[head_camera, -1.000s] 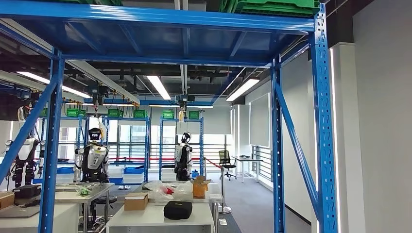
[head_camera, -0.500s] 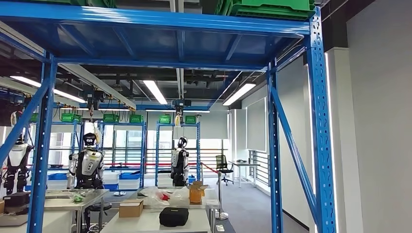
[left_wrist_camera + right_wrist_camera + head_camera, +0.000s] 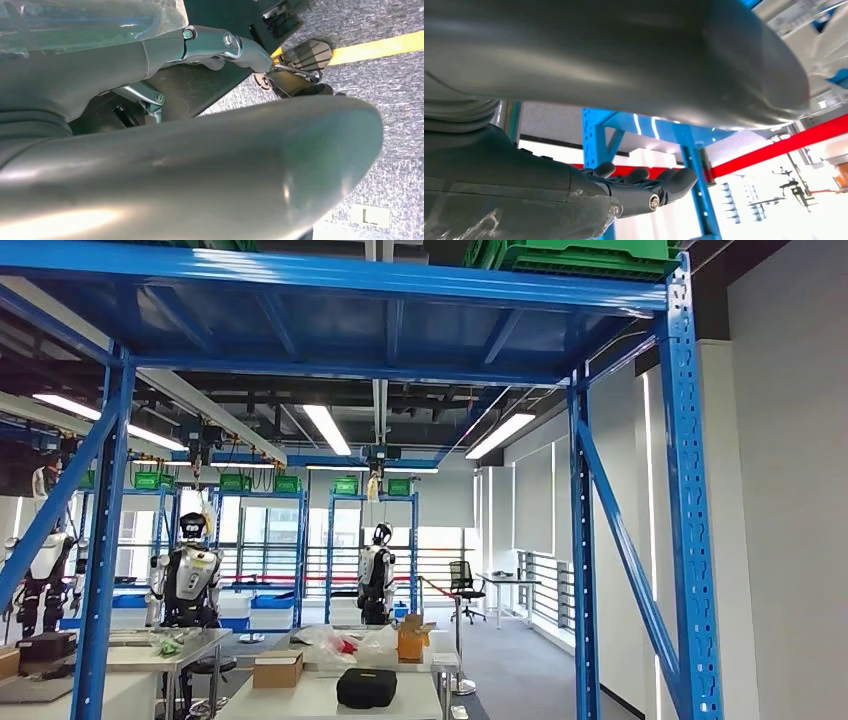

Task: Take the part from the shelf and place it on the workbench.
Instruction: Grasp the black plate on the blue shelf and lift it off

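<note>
Room: an open hall with grey walls and three lit ceiling strips. The blue steel shelf [image 3: 690,540] stands directly ahead of me. Its uprights are perforated, its braces run diagonally, and its top deck is a flat blue panel. Green ribbed plastic crates [image 3: 580,254] sit on that deck.

Beyond the frame, three silver humanoid robots stand among further blue racks: one [image 3: 45,575] at far left, one [image 3: 188,575] behind a table, and one [image 3: 377,575] at centre. A white table [image 3: 310,702] carries one black soft case [image 3: 366,688] and one brown cardboard box [image 3: 278,668]. An orange carton [image 3: 411,638] and crumpled clear bags sit just behind. One office chair [image 3: 463,580] stands to the right.

Left hand [image 3: 150,65]: fingers extended and apart, nothing between them. It hangs over grey carpet [image 3: 390,90] crossed by one yellow line [image 3: 375,47].

Right hand [image 3: 574,190]: dark fingers loosely curved, holding nothing, with blue framing and one red band [image 3: 784,145] behind.

Part: I cannot tell where it is.
</note>
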